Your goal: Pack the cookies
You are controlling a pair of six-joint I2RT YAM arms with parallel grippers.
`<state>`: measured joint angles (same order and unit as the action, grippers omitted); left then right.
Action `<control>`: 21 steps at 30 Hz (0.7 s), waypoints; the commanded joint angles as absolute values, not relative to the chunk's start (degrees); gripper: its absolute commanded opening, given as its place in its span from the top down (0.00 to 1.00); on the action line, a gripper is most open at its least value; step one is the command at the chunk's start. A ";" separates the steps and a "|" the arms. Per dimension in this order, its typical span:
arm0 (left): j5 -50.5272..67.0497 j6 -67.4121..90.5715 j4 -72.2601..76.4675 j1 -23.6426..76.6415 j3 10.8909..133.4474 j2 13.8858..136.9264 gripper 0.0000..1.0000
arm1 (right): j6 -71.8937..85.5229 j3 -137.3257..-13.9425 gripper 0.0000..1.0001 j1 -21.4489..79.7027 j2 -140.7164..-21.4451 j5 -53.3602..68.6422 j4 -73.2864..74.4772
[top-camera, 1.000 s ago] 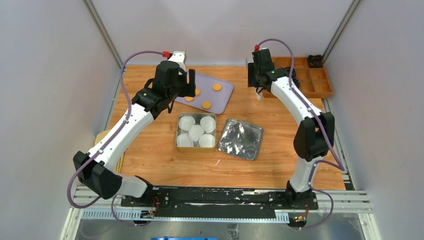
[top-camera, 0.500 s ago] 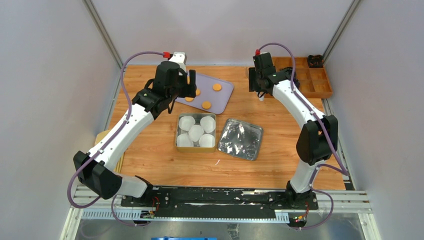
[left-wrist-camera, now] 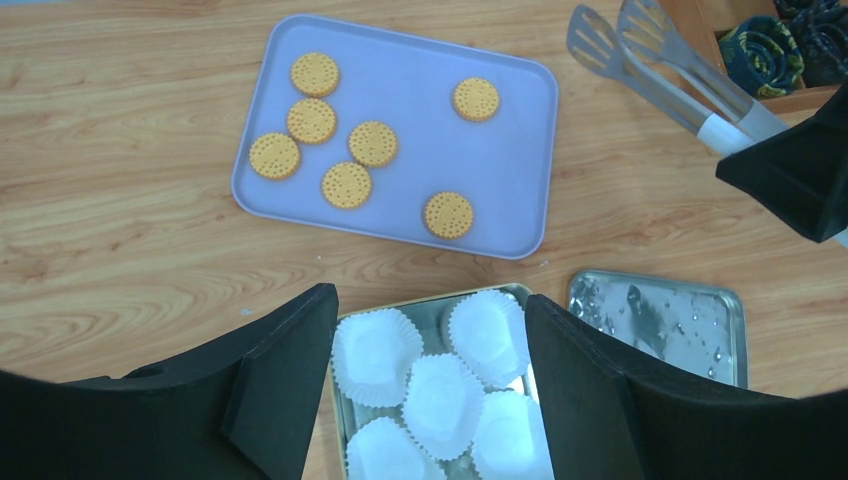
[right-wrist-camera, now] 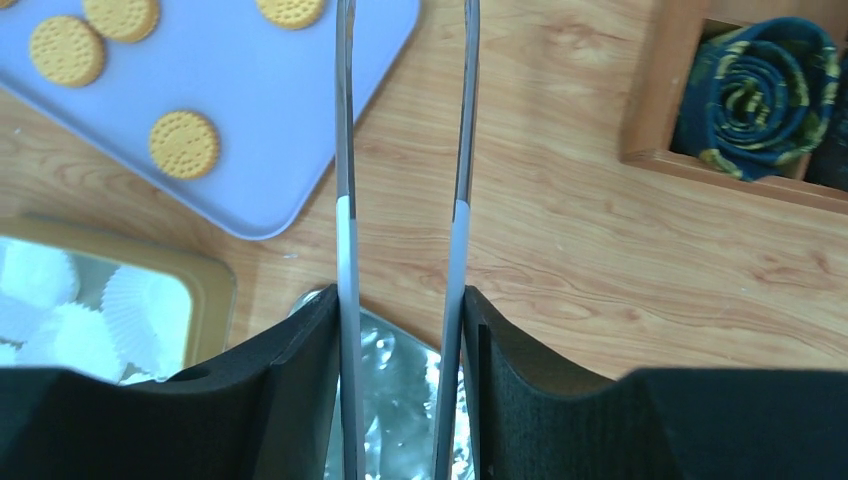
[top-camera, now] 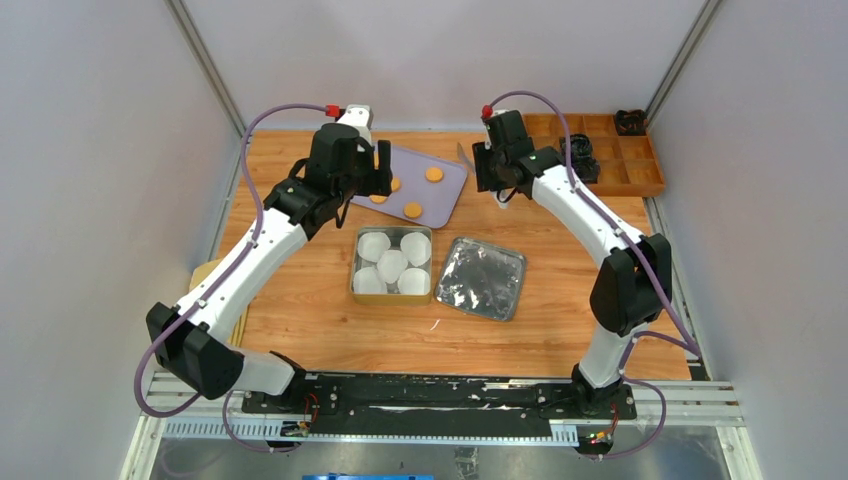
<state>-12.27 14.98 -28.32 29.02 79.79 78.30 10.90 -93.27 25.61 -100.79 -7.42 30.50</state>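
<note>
From above, the left pincer [top-camera: 382, 165] hangs over the lavender rectangular tray [top-camera: 452, 185] at the wooden worktop's [top-camera: 300, 290] far side, hiding some small round orange-yellow cookies [top-camera: 434, 174]. The right pincer [top-camera: 482, 168] sits over bare wood just off the tray's right edge. Left wrist: seven cookies lie on the tray, the pincer is spread wide and empty, and the gold-rimmed tin of white paper cups [left-wrist-camera: 430, 305] is cut off below. Right wrist: that pincer grips slim metal tongs [right-wrist-camera: 345, 150], their tips cut off above.

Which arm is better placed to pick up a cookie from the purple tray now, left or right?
Probably the right. The right fingers clamp metal tongs whose tips are close beside the purple tray, near a cookie. The left fingers are open and empty, above the tray.
</note>
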 commanded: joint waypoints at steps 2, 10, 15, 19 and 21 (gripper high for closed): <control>-13.51 14.47 -27.55 28.92 79.15 76.72 0.26 | 9.82 -94.45 0.99 27.19 -99.57 -5.43 30.56; -13.75 14.41 -27.51 28.92 79.09 76.78 0.27 | 8.08 -94.37 1.00 28.56 -99.14 -4.45 29.72; -13.71 14.42 -27.58 28.93 79.07 76.71 0.27 | 7.86 -95.14 0.84 29.06 -99.48 -2.23 29.62; -13.80 14.33 -27.77 28.92 79.32 76.66 0.26 | 7.98 -95.94 0.68 29.58 -100.05 -0.90 29.59; -13.95 14.33 -27.80 28.92 79.35 76.60 0.26 | 7.79 -96.59 0.67 30.09 -100.39 -0.88 29.68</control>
